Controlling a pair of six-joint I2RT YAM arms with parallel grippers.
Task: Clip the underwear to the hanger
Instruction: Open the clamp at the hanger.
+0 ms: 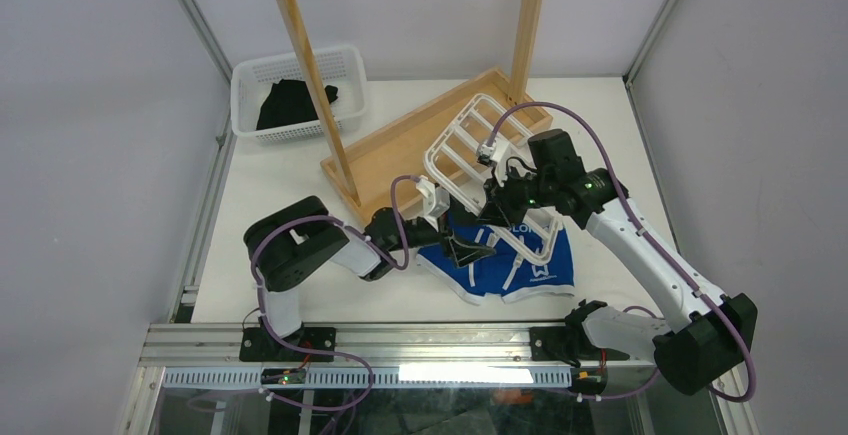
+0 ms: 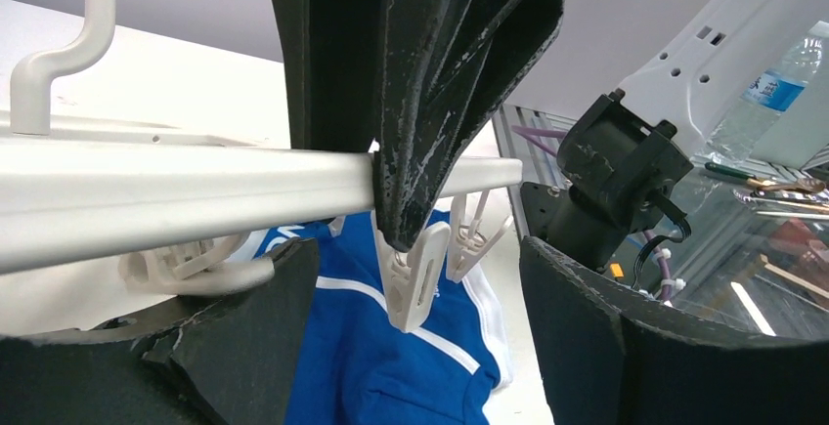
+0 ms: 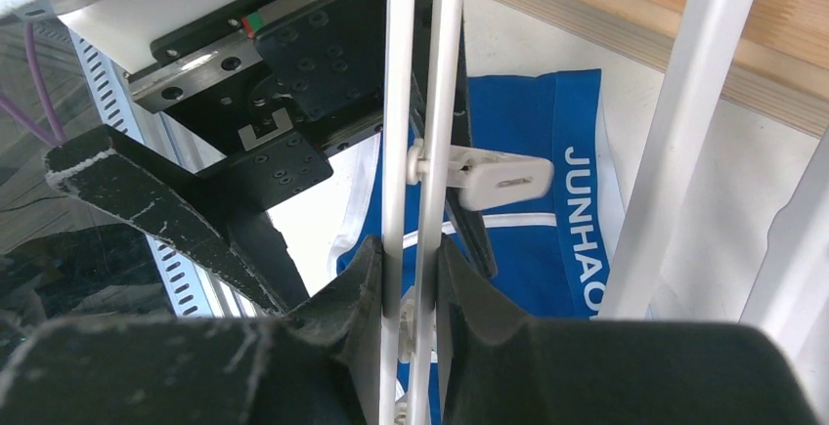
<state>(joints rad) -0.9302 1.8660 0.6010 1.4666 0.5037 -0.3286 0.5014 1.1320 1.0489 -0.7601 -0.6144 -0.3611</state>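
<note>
I am looking down on a white bench (image 1: 400, 300) where both arms meet near the middle of the frame. The hanger (image 2: 196, 186), a white plastic rectangle with rounded corners and thin crossbars, is held at a tilt just right of centre. Its far end is over the flat base of a tall wooden rack (image 1: 308, 65).

My right gripper (image 3: 411, 278), black with rough, scuffed pads, is clamped on two thin round bars of the hanger. In its wrist view the bars run straight up from between the closed fingers. A small white clip (image 3: 494, 179), flat and blunt-ended, sticks out sideways from those bars at mid-frame.

The underwear (image 1: 520, 270) lies on the bench under the hanger, lower centre-right in the overhead view. It is smooth, bright blue cloth with white trim and white block letters on the waistband.

My left gripper (image 2: 411, 247) has its jaws spread wide and grips nothing. Its two dark, chipped fingers fill the lower corners of its wrist view. Another white clip hangs from a smooth hanger bar between them, with blue fabric behind it. I cannot tell whether that clip touches the cloth.

At the upper left of the overhead view, a white lattice basket (image 1: 290, 135) holds a crumpled black garment (image 1: 290, 103).
</note>
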